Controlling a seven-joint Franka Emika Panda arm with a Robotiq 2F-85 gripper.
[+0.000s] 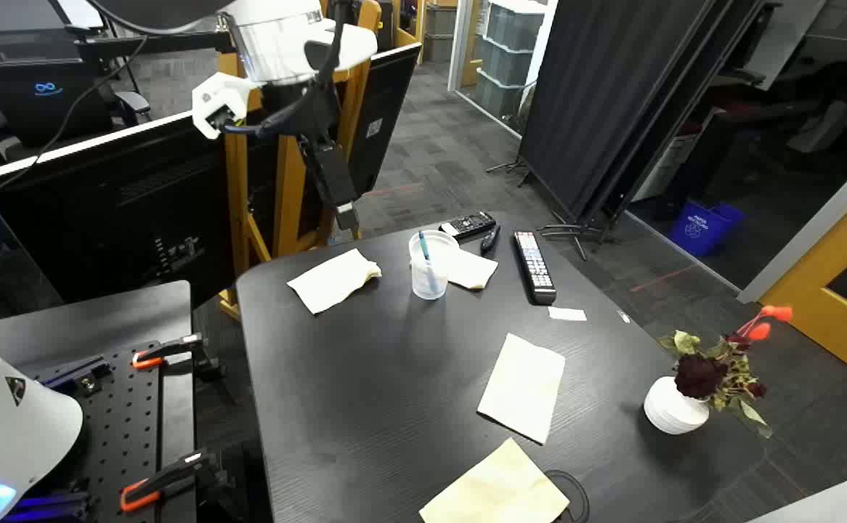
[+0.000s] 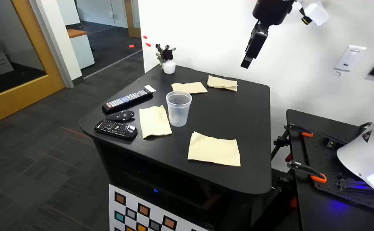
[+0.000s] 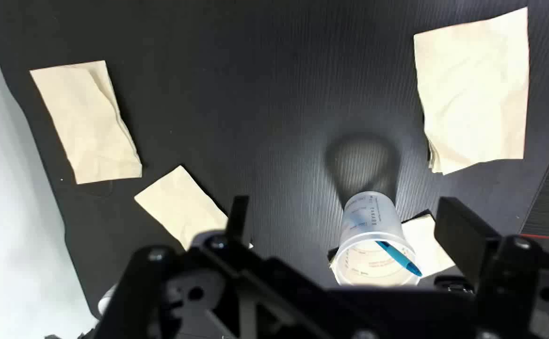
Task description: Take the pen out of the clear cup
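Observation:
The clear cup (image 1: 426,282) stands upright on the black table, beside a folded napkin; it also shows in an exterior view (image 2: 178,114) and in the wrist view (image 3: 369,214). The blue pen (image 1: 424,247) leans inside the cup, its upper end above the rim; the wrist view shows that end (image 3: 398,257) crossing the rim. In an exterior view the pen is mostly hidden, only a faint blue mark through the cup. My gripper (image 3: 345,211) is open and empty, with its fingers wide apart. It hangs well above the table, apart from the cup, in both exterior views (image 1: 349,221) (image 2: 246,62).
Several folded napkins lie around, one by the cup (image 1: 471,269) and one nearer the arm (image 1: 334,280). A long remote (image 1: 535,267), a short remote (image 1: 468,225) and a small black device (image 1: 490,240) lie beyond the cup. A white flower pot (image 1: 675,407) stands by the edge.

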